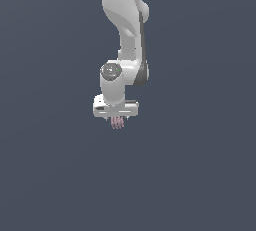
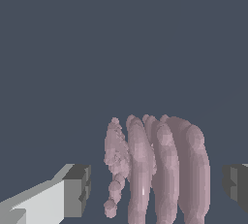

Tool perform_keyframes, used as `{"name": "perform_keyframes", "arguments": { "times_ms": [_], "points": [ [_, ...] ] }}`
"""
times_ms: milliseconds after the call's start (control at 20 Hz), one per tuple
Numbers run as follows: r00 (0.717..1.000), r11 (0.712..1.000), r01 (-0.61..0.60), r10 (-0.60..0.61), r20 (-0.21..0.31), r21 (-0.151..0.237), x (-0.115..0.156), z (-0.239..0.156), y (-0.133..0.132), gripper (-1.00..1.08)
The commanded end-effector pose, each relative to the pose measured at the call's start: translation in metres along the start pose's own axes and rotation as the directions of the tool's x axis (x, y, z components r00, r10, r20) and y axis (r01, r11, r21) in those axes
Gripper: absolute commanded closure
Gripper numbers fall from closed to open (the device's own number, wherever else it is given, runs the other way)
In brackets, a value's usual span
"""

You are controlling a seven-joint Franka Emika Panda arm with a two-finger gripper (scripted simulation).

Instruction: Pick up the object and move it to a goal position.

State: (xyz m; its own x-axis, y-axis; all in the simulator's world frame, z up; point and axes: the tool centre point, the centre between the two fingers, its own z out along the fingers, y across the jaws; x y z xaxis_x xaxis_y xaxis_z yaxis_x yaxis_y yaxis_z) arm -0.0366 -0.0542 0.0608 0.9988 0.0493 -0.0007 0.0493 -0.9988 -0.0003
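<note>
Wrist view: your pincer point(image 2: 150, 189) is spread wide, pads clear of the ribbed pink-mauve object point(image 2: 160, 169). Prob. light, thin ridges maybe fragile; grip across mid-body.

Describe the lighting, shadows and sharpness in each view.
Exterior view: flat, even light, no cast shadow on the plain grey ground; the pink ribbed object under the gripper is too small to resolve. Wrist view: sharp, soft shading on the object's ridges, one faint highlight; the fingers stand apart from it on either side.
</note>
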Motion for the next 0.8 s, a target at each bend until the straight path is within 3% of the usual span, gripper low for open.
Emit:
{"name": "perform_keyframes", "arguments": {
  "times_ms": [0, 300, 350, 750],
  "points": [
    [1.0, 1.0, 0.0, 0.0, 0.0, 0.0, -0.0005, 0.0116, 0.0003, -0.92],
    [1.0, 1.0, 0.0, 0.0, 0.0, 0.0, 0.0005, 0.0216, 0.0006, -0.92],
    [1.0, 1.0, 0.0, 0.0, 0.0, 0.0, 0.0005, 0.0216, 0.0006, 1.08],
    [1.0, 1.0, 0.0, 0.0, 0.0, 0.0, 0.0005, 0.0216, 0.0006, 1.08]
  ]
}}
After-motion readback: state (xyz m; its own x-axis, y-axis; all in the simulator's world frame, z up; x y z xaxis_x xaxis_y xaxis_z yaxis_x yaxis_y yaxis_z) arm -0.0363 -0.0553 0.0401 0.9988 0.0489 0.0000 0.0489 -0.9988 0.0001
